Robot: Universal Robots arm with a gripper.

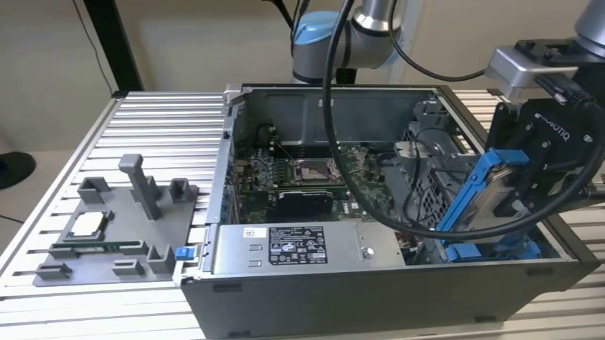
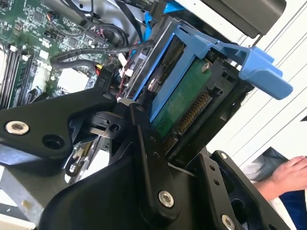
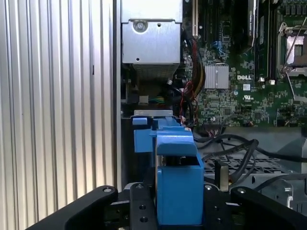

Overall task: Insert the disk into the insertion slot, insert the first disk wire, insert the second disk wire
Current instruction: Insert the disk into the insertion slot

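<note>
Disk point(image 1: 484, 190) sits at the exterior view's right, tilted on edge just above the insertion slot point(image 1: 492, 250) in the open case's point(image 1: 378, 297) lower right corner, with the gripper point(image 1: 518, 190) jaws closed on it. Judged dense, rigid and shock-sensitive: smooth metal body, bare green circuit board and connector. The blue plastic carrier looks springy, so hold the firm sides, not the tabs.

disk point(image 1: 494, 193) in pincer point(image 1: 515, 198) above insertion slot point(image 1: 492, 250), case point(image 1: 378, 301) on table point(image 1: 161, 127)

The silver-grey hard drive in a bright blue plastic carrier point(image 1: 487, 195) hangs steeply tilted at the exterior view's right. The blue-railed grey metal bay point(image 1: 487, 250) lies just below.
</note>
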